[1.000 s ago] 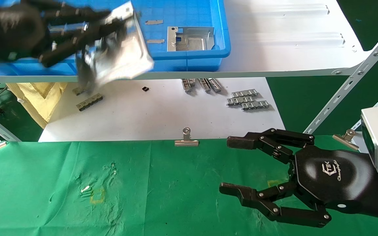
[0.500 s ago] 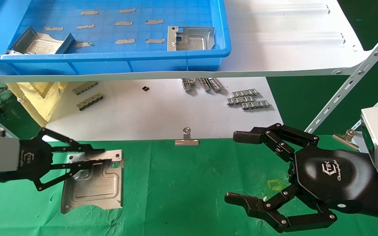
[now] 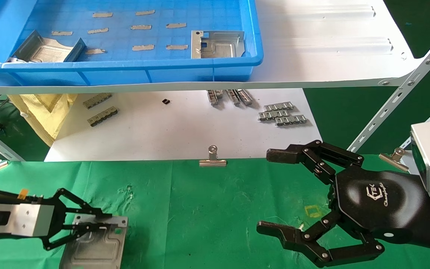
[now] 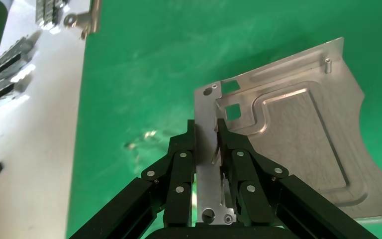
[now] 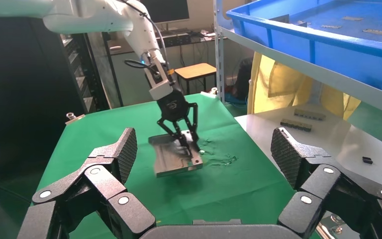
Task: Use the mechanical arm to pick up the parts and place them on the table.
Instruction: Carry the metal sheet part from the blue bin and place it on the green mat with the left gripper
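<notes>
My left gripper [image 3: 105,224] is shut on the bent-up flange of a silvery stamped plate [image 3: 93,248] and holds it low over the green cloth table [image 3: 200,209] at the near left. In the left wrist view the fingers [image 4: 181,164] pinch the flange, and the plate [image 4: 298,144] spreads out beyond them. From the right wrist view, the left gripper [image 5: 183,135] holds the plate [image 5: 171,160] slightly tilted, with a shadow under it. Two more plates [image 3: 217,44] [image 3: 47,48] lie in the blue bin [image 3: 125,66]. My right gripper [image 3: 271,191] is open and empty over the table's right side.
The bin stands on a white shelf board [image 3: 330,37]. Below it a white sheet [image 3: 181,127] holds small toothed strips [image 3: 282,114]. Binder clips [image 3: 212,158] grip the cloth's far edge. A yellow square mark [image 3: 314,211] lies beside my right hand.
My left gripper carried the plate from the bin down to the green cloth, then drew it nearer and lower at the left. The right gripper barely moved.
</notes>
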Controlling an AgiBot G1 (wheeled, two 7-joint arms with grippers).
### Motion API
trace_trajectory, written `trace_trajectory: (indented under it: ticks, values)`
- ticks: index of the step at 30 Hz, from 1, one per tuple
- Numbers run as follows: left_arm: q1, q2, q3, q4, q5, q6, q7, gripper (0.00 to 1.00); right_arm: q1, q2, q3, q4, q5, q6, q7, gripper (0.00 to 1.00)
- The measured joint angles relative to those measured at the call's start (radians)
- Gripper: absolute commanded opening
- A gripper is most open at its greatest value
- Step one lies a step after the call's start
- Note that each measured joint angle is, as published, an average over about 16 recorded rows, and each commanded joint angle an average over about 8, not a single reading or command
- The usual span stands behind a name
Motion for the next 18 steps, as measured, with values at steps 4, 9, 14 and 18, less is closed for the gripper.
trace_trajectory:
  ticks: [4, 9, 14, 18]
  values:
    - [-0.01, 0.028, 0.01, 0.06, 0.004, -0.008, 0.041, 1.0, 0.0, 0.0, 0.0, 0.0, 0.0, 0.0, 0.0, 1.0]
    - [-0.015, 0.057, 0.008, 0.129, -0.005, -0.013, 0.081, 1.0, 0.0, 0.0, 0.0, 0.0, 0.0, 0.0, 0.0, 1.0]
    - [-0.02, 0.073, 0.001, 0.177, -0.027, -0.005, 0.082, 1.0, 0.0, 0.0, 0.0, 0.0, 0.0, 0.0, 0.0, 1.0]
    - [-0.018, 0.07, -0.012, 0.193, -0.063, 0.007, 0.033, 1.0, 0.0, 0.0, 0.0, 0.0, 0.0, 0.0, 0.0, 1.0]
